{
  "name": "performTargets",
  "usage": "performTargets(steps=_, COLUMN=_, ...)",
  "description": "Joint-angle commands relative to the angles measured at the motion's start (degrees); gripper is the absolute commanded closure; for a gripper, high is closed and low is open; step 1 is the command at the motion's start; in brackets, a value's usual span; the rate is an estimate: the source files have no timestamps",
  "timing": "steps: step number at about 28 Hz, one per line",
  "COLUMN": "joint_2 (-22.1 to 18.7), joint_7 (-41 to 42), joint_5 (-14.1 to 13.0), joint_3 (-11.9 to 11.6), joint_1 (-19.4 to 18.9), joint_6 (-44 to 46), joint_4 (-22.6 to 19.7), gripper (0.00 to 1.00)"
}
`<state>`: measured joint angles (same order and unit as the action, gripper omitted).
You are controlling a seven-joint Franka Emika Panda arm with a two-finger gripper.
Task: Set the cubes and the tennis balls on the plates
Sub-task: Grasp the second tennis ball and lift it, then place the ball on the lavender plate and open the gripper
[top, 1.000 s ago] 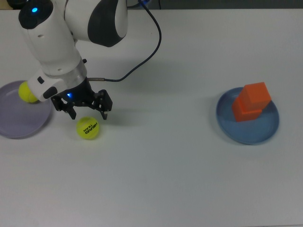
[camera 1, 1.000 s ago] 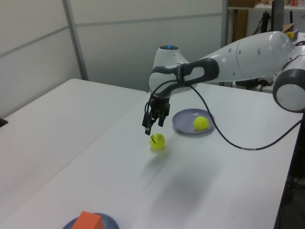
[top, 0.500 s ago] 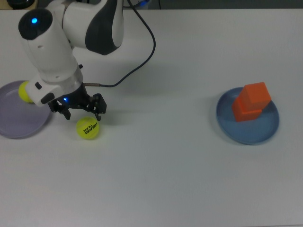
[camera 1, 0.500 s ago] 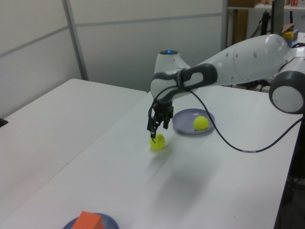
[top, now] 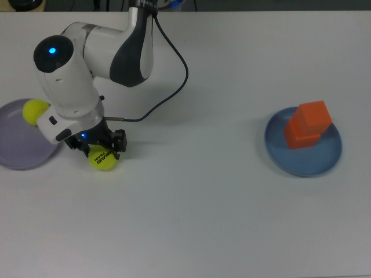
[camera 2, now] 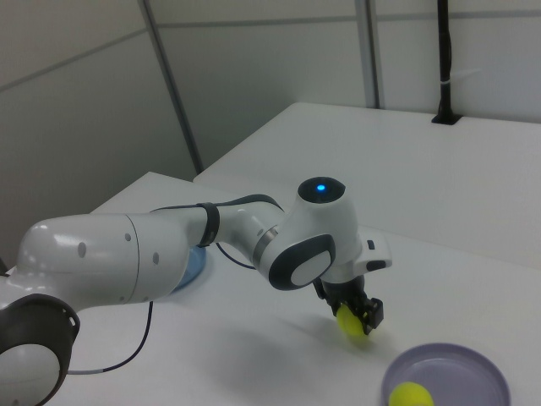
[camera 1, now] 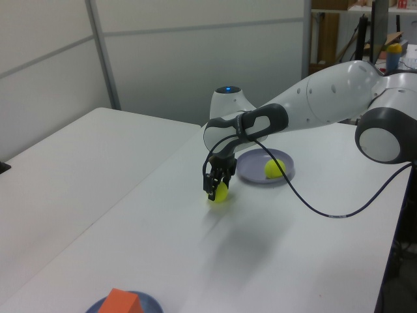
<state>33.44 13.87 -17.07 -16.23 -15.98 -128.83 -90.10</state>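
Dropped since a second ago; gripper (top: 98, 152) open, straddling lettered tennis ball (top: 104, 161) beside lavender plate (top: 20, 156). Grasp seemingly imminent.

There were two orange cubes (top: 308, 124), two tennis balls (top: 103, 158), two plates (top: 304, 156), one robot arm (top: 95, 55) and one white table (top: 208, 208).
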Motion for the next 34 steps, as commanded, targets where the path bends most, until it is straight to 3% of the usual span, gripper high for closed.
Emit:
performTargets(steps=1, joint_2=-0.57, joint_7=-1.22, joint_5=-1.12, joint_3=-0.03, joint_1=0.34, joint_6=-0.54, joint_4=0.1, gripper=1.0)
performTargets(steps=5, joint_2=-1.97, joint_7=-1.04, joint_5=-1.3, joint_3=-0.91, joint_1=0.6, joint_6=-0.37, joint_4=0.1, gripper=1.0)
performTargets(steps=10, joint_2=-4.26, joint_7=-0.87, joint_5=-1.3, joint_3=-4.42, joint_1=1.3, joint_6=0.07, joint_4=0.01, gripper=1.0)
performTargets(steps=11, joint_2=-4.26, joint_7=-0.78, joint_5=-1.3, joint_3=-6.34, joint_1=1.48, joint_6=0.07, joint_4=0.01, gripper=1.0)
performTargets(steps=14, joint_2=-4.0, joint_7=0.27, joint_5=-1.38, joint_3=-8.73, joint_1=2.27, joint_6=-0.02, joint_4=0.01, gripper=1.0)
performTargets(steps=20, joint_2=-2.78, joint_7=2.91, joint_5=-1.47, joint_3=-9.26, joint_1=6.05, joint_6=-0.28, joint_4=-0.07, gripper=1.0)
performTargets(steps=27, joint_2=-1.72, joint_7=3.09, joint_5=-1.3, joint_3=-9.53, joint_1=6.67, joint_6=-0.28, joint_4=-0.25, gripper=1.0)
performTargets(steps=28, joint_2=-1.72, joint_7=3.09, joint_5=-1.21, joint_3=-9.53, joint_1=6.67, joint_6=-0.19, joint_4=-0.34, gripper=0.73)
performTargets(steps=29, joint_2=-1.72, joint_7=3.0, joint_5=-1.12, joint_3=-9.53, joint_1=6.58, joint_6=-0.02, joint_4=-0.34, gripper=0.2)
performTargets(steps=30, joint_2=-1.8, joint_7=3.0, joint_5=-0.77, joint_3=-9.53, joint_1=6.58, joint_6=0.16, joint_4=-0.34, gripper=0.0)
performTargets(steps=34, joint_2=-3.2, joint_7=3.09, joint_5=-0.59, joint_3=-9.53, joint_1=6.58, joint_6=1.29, joint_4=-0.69, gripper=0.0)
